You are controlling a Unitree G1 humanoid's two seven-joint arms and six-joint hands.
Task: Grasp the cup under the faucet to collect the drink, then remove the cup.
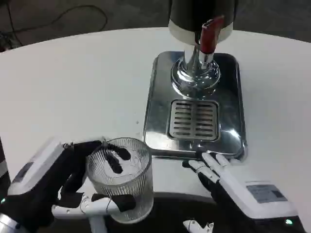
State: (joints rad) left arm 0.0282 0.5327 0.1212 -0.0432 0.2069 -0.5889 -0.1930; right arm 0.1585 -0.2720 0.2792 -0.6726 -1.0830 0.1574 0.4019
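Lower left: left hand gripping ribbed cup. Lower right: right hand open, hovering near tray. Risk: slipping, or clipping the tray edge beneath faucet.

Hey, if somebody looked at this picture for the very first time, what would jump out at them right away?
Probably the ribbed clear glass cup near the bottom edge, held by the left hand with its fingers wrapped around it, off the tray. Next comes the shiny metal drink dispenser at the top, with its red tap handle over a slotted drip grate. The right hand hovers above the table, fingertips near the tray's front edge.
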